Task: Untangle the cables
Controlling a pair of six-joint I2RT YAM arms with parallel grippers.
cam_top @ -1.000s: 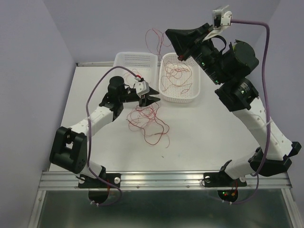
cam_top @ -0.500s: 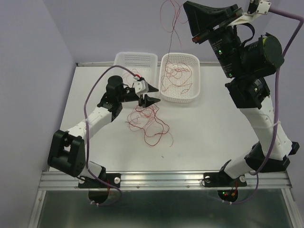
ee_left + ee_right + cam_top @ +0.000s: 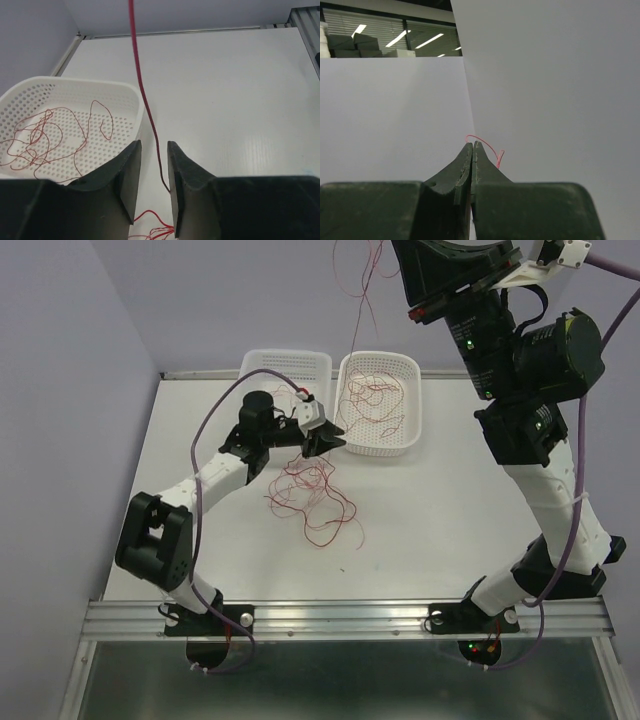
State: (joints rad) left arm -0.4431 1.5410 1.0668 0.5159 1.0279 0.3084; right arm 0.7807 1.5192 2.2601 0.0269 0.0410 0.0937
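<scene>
The red cables (image 3: 141, 90) look smooth, the perforated white basket (image 3: 85, 82) plastic, the table (image 3: 240, 100) and left claw (image 3: 153, 146) matt.

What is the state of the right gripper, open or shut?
Shut: the fingers of the right gripper press together, and a red wire loops out at their tips.

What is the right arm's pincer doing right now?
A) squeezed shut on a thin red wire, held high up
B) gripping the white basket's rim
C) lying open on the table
A: the right wrist view shows the right pincer closed with a red wire looping out of its tips, and the overhead view shows it high above the table.
</scene>
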